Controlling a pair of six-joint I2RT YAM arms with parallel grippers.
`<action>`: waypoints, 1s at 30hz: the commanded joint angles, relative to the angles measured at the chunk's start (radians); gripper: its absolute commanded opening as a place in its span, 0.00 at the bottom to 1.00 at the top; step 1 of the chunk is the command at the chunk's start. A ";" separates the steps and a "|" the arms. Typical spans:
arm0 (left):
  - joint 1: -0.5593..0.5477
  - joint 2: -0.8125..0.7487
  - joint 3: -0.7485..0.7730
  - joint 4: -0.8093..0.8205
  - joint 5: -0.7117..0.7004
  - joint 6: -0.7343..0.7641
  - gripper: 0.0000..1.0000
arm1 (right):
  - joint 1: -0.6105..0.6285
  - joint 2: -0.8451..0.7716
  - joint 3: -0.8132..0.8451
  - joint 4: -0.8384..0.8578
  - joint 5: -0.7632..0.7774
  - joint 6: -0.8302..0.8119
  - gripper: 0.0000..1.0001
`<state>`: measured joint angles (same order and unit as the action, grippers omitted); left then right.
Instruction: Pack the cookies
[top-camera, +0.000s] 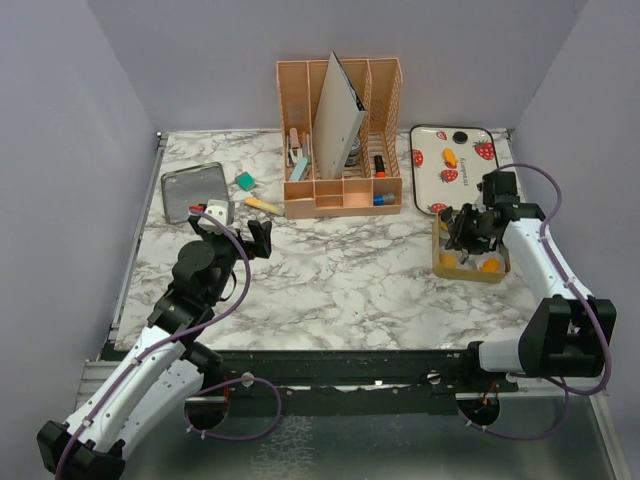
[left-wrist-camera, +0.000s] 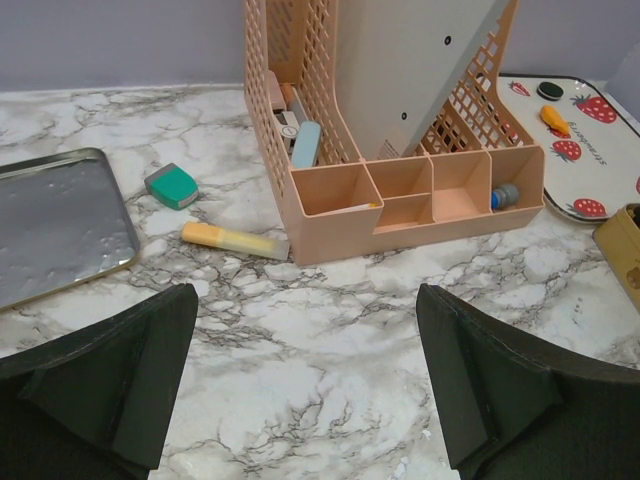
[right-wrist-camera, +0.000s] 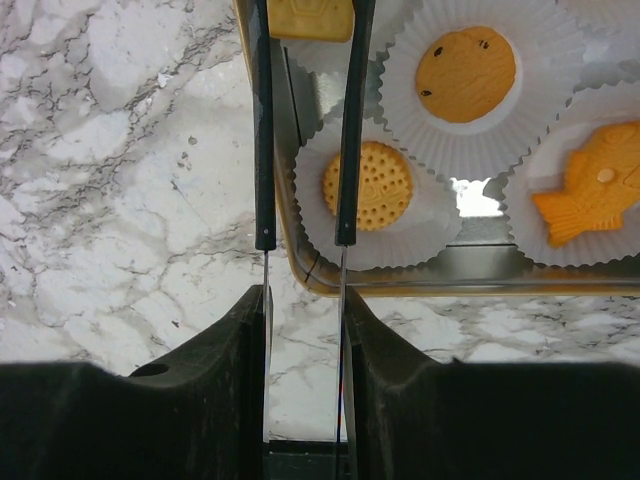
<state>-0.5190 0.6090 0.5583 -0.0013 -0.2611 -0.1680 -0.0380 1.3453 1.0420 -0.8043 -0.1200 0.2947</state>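
My right gripper (top-camera: 468, 228) is shut on a pair of thin metal tongs (right-wrist-camera: 262, 150) with black arms, above the gold tin (top-camera: 470, 270). In the right wrist view my fingers (right-wrist-camera: 240, 350) press the tong blades. A square yellow cookie (right-wrist-camera: 300, 14) sits between the tong arms at the top edge; the tong tips are out of view. The tin (right-wrist-camera: 440, 283) holds white paper cups with a round ridged cookie (right-wrist-camera: 367, 185), a round dotted cookie (right-wrist-camera: 465, 73) and a fish-shaped one (right-wrist-camera: 590, 195). One orange cookie (top-camera: 449, 157) lies on the strawberry tray (top-camera: 478, 185). My left gripper (top-camera: 232, 232) is open and empty.
A pink desk organizer (top-camera: 340, 150) stands at the back middle. A silver tin lid (top-camera: 195, 190), a teal eraser (top-camera: 244, 181) and a yellow marker (top-camera: 262, 205) lie at the back left. A black round piece (top-camera: 459, 137) lies on the tray.
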 joint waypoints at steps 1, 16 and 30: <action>0.004 0.003 -0.014 0.003 0.005 -0.002 0.99 | 0.007 -0.002 -0.018 0.019 0.041 0.010 0.09; 0.004 0.010 -0.014 0.003 0.005 0.001 0.99 | 0.007 0.018 -0.036 0.049 0.042 0.011 0.26; 0.004 0.008 -0.014 0.003 0.005 0.002 0.99 | 0.007 -0.020 0.001 -0.001 0.044 -0.003 0.43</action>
<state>-0.5190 0.6205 0.5583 -0.0013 -0.2611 -0.1677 -0.0360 1.3525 1.0142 -0.7948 -0.0826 0.2966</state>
